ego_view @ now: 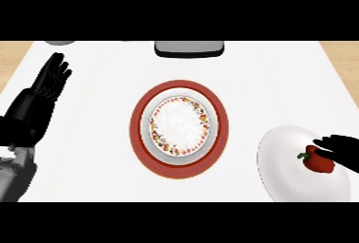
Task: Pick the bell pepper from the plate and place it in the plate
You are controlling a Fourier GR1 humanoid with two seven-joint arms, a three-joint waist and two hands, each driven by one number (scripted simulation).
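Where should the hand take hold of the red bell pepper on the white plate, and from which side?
Probably around the bell pepper's rounded body, coming from the right: the right hand is already at that side, and the green stem points left. The white plate gives open room above.

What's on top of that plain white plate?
A red bell pepper lies on the white plate, with the right hand reaching over it. The hand hides the pepper's right side.
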